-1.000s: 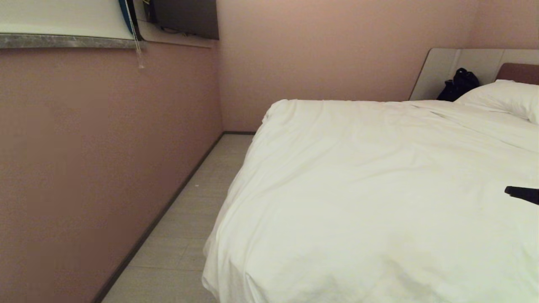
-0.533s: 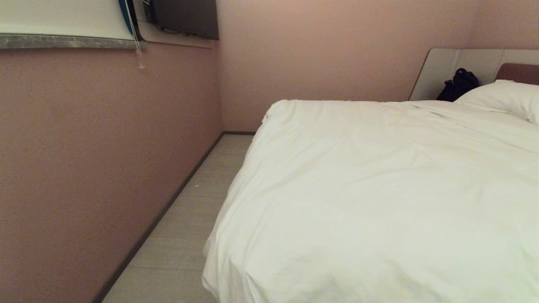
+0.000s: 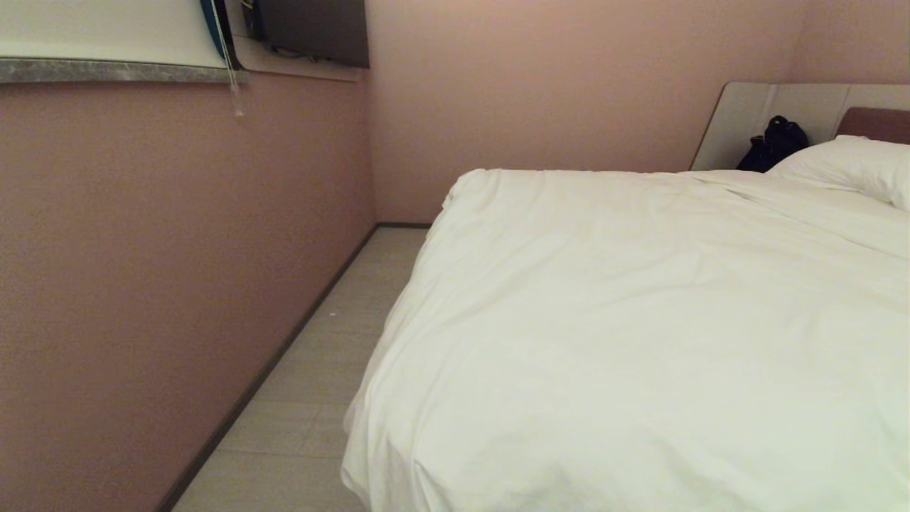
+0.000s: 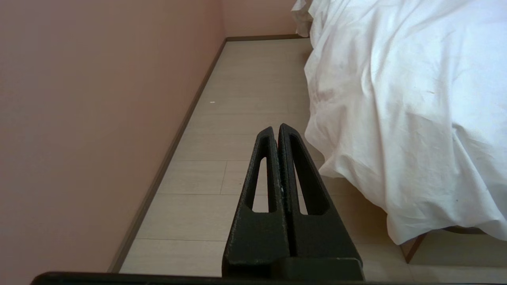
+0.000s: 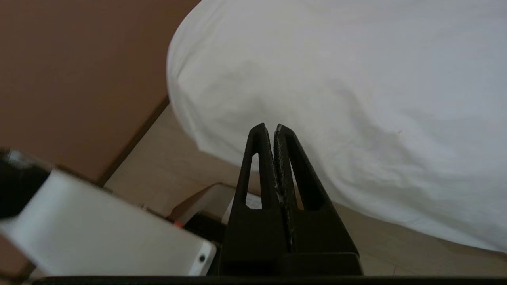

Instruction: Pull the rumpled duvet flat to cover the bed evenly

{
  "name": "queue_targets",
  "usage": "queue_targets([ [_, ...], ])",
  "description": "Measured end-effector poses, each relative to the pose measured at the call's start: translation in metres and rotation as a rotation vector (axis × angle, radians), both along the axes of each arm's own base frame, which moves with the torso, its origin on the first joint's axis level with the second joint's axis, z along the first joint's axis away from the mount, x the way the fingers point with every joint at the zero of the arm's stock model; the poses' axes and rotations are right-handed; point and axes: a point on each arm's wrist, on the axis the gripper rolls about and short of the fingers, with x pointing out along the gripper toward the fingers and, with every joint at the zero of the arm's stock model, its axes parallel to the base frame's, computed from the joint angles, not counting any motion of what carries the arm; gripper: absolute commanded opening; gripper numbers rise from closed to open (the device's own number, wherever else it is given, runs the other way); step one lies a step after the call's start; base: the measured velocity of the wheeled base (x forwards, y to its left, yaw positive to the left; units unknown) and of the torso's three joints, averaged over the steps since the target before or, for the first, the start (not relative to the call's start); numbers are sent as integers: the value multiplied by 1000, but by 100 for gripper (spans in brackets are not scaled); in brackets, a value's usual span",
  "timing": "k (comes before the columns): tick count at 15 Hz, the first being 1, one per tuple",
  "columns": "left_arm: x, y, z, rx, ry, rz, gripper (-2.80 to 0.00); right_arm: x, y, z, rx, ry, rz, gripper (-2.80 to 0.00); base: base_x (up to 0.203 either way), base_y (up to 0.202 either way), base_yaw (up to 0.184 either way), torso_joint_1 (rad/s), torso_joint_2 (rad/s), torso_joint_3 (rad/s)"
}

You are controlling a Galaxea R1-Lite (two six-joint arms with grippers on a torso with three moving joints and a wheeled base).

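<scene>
The large, puffy white duvet [image 3: 640,334] lies spread across the wide double bed [image 3: 782,114], lightly creased, its near corner spilling over the mattress edge and hanging toward the pale wood-look plank floor [image 3: 313,398]. Up at the head end, a plump white rectangular pillow [image 3: 853,163] sits on top, against the pale grey headboard with its brown padded panel [image 3: 878,122], and a small black bag [image 3: 773,142] is tucked in the corner beside it. A dusty-pink wall [image 3: 178,270] runs down the bed's left side, with only a strip of floor between them.

Neither arm shows from the head camera. Over to the left wrist view: the left gripper [image 4: 276,128], black and wedge-shaped, has its fingers pressed tight together with nothing between them. It hangs over the floor strip, and the draped side of the duvet falls just beside the fingertips, apart from them, no contact.

Now the right wrist view: the right gripper [image 5: 268,127] is clenched too, finger against finger, empty. Its tips point at the hanging fold of the duvet, which fills the view beyond them; the cloth is close in front but whether tip meets fabric I cannot tell. Nearer the camera, a white boxy part of the robot's own body [image 5: 103,233] sits low beside the gripper, over the floor.
</scene>
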Motion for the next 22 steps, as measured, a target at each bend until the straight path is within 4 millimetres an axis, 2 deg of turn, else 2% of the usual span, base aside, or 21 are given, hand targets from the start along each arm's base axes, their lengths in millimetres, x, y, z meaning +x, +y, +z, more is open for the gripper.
queue_targets([
  [4,0,0,0,2,0,-1,-280,-25,1,-20,-12,-72,7,-280,0,0,0,0,0,0],
  [7,0,0,0,3,0,1,-280,-33,0,-27,-24,-135,-41,-280,0,0,0,0,0,0],
  [10,0,0,0,3,0,1,-280,-31,-3,-40,-47,-164,-128,-280,0,0,0,0,0,0],
  [16,0,0,0,-1,-2,1,-280,-33,-9,-73,-178,-332,-383,-280,-183,0,1,5,-1,3],
  [19,0,0,0,-5,-1,2,-280,-29,-12,-88,-230,-308,-486,-280,-190,0,1,4,10,6],
  [22,0,0,0,-7,-2,1,-280,-28,-13,-91,-246,-296,-557,-280,-172,0,1,-3,2,5],
])
